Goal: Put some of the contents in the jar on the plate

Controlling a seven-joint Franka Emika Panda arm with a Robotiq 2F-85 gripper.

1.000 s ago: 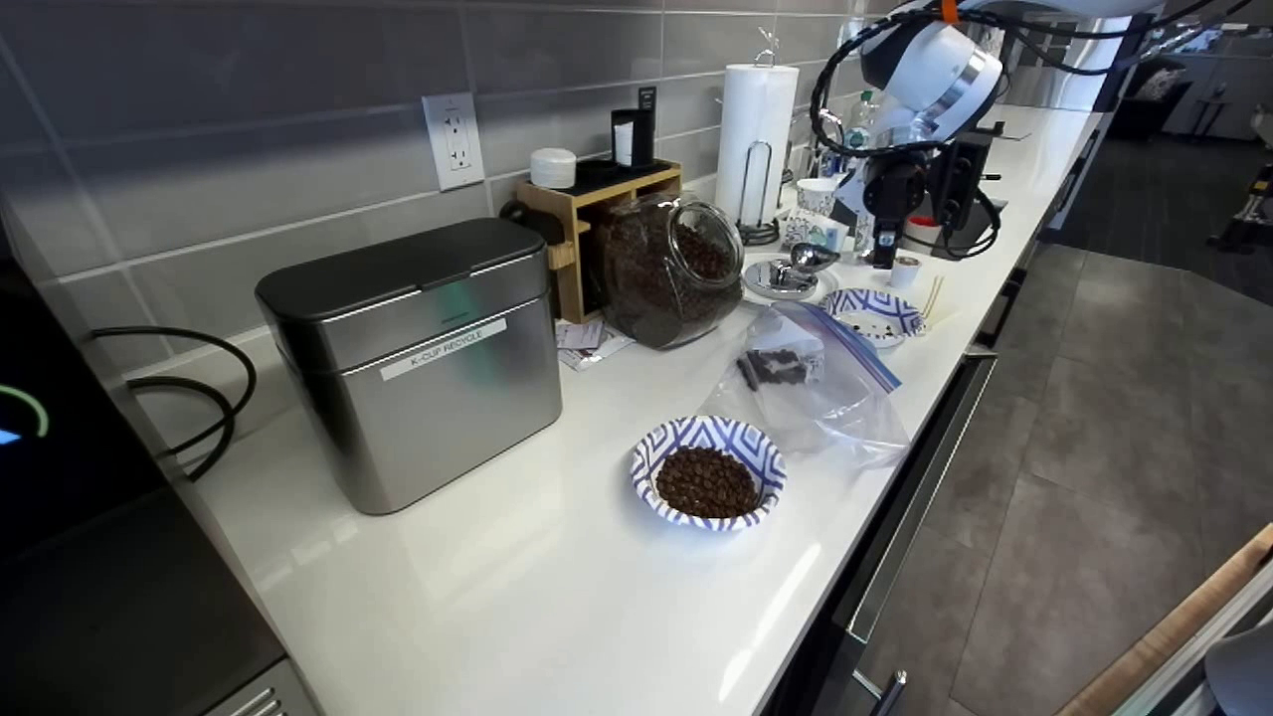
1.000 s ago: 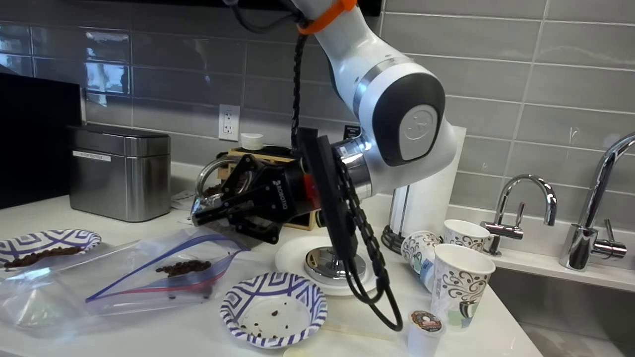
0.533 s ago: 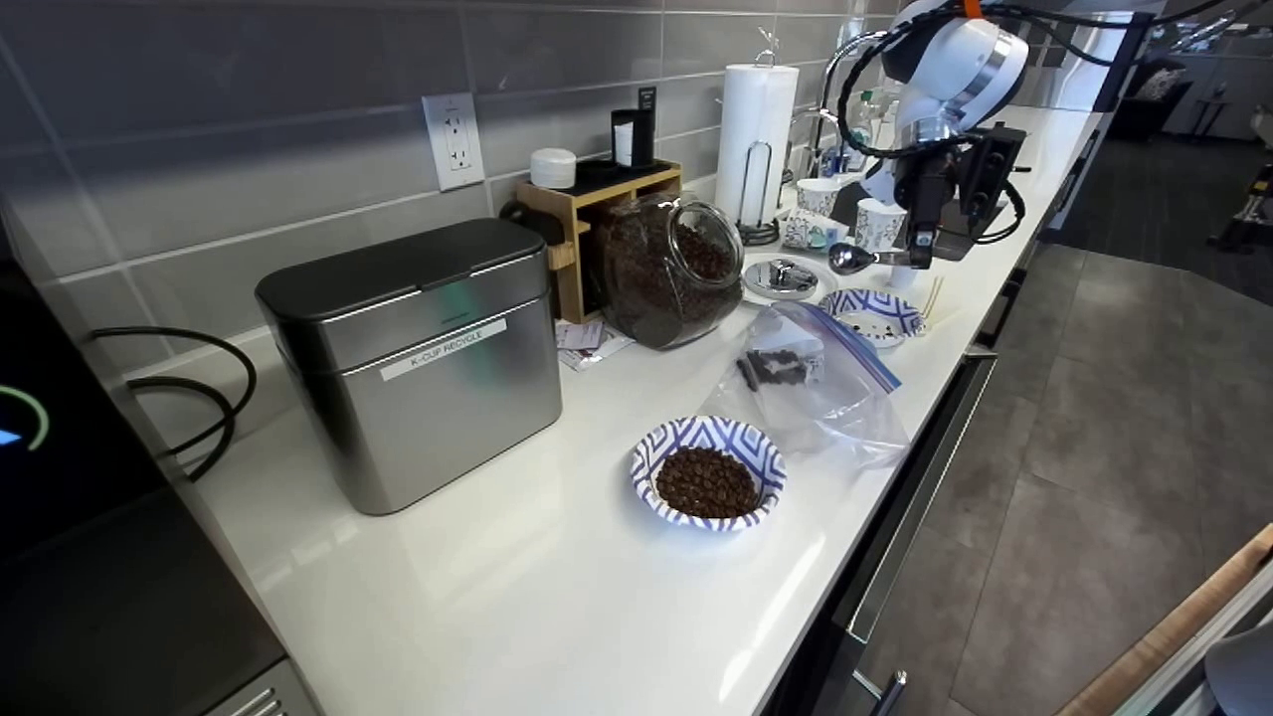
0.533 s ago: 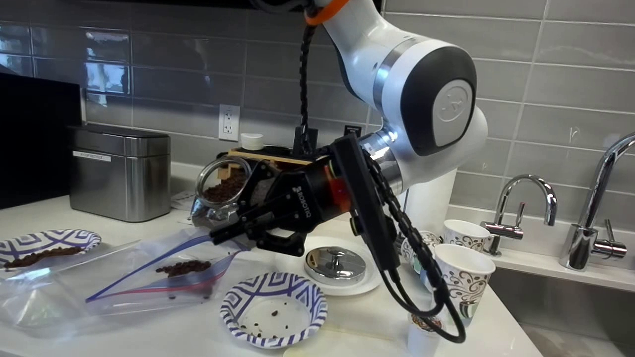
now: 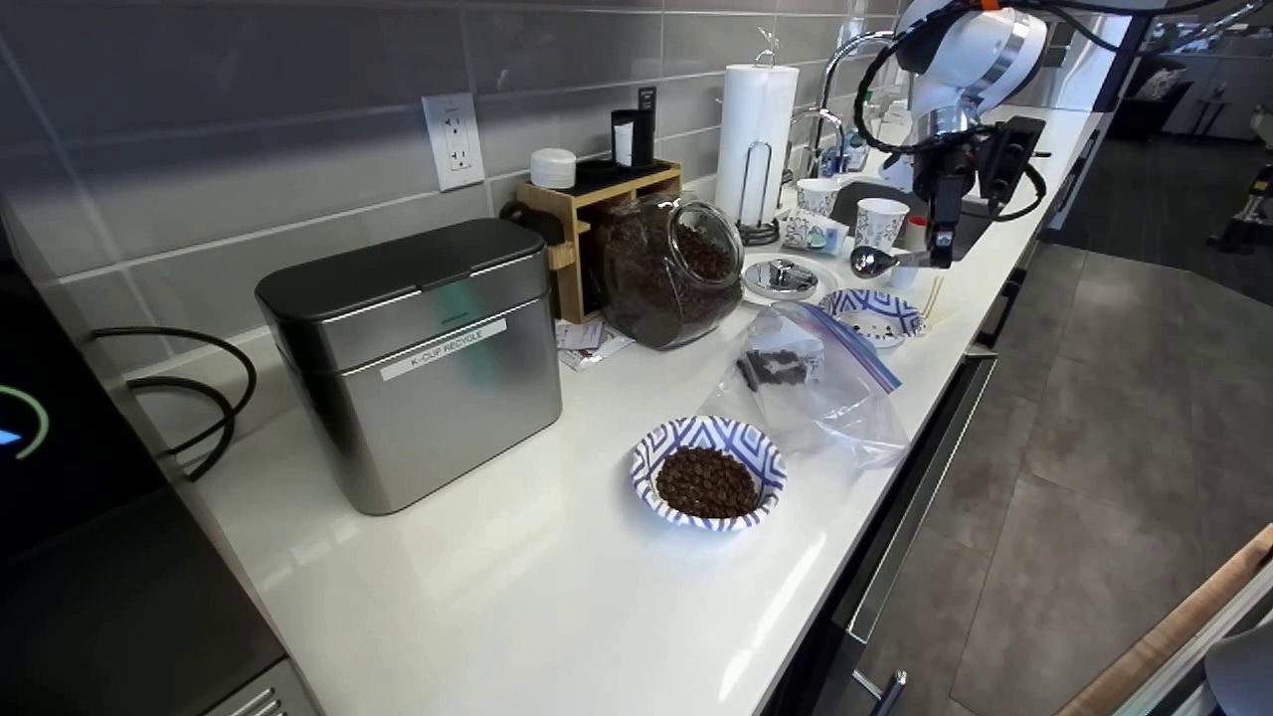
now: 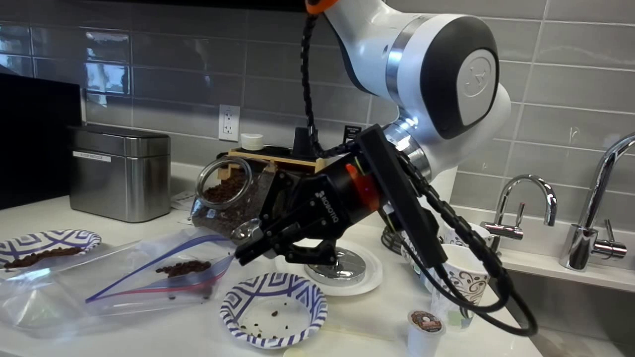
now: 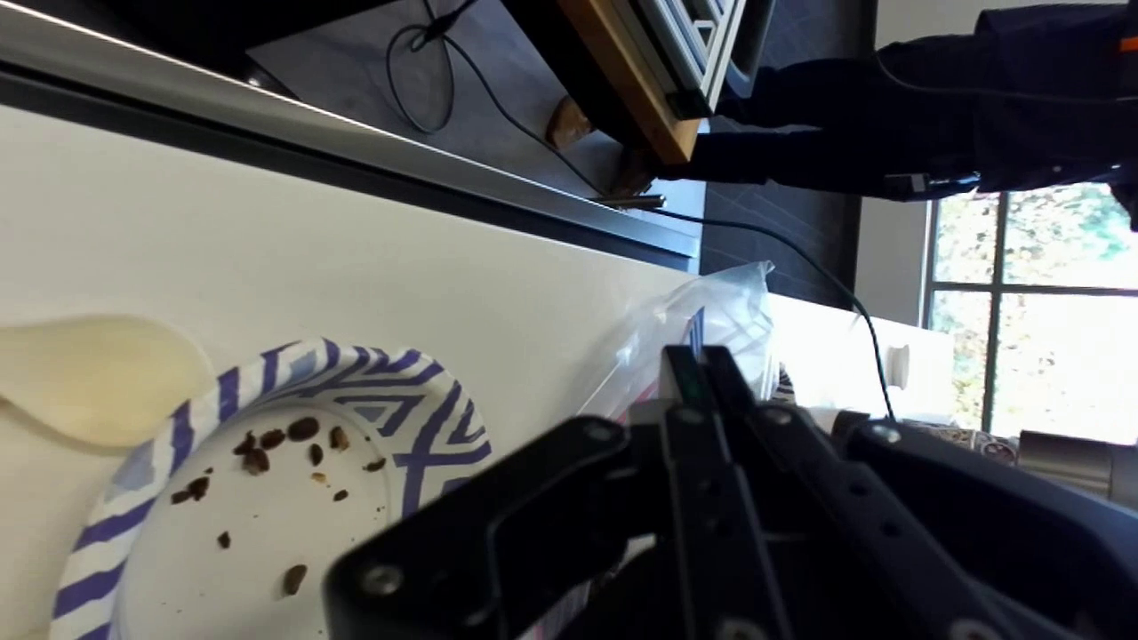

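The gripper [image 5: 940, 257] hangs above the counter [image 5: 517, 617] in an exterior view, toward the front edge, clamped on a metal scoop [image 5: 871, 262]; the jar [image 5: 651, 283], dark with beans [image 5: 702, 254], stands near the back edge beside the box [image 5: 577, 283], and a bowl [image 5: 708, 432] holding beans sits close to the front edge, just beside a bag [image 5: 845, 413]. In an exterior view, the scoop's head shows just above the fingertips [image 6: 249, 252], a lid [image 6: 349, 270] rests on a white plate [image 6: 374, 276], and a paper cup [image 6: 465, 280] stands near the edge by the sink [image 6: 555, 292]. In the wrist view, the fingers [image 7: 729, 382] lie together, the scoop hard to make out; another bowl [image 7: 422, 409] with a few scattered beans lies near the front edge.
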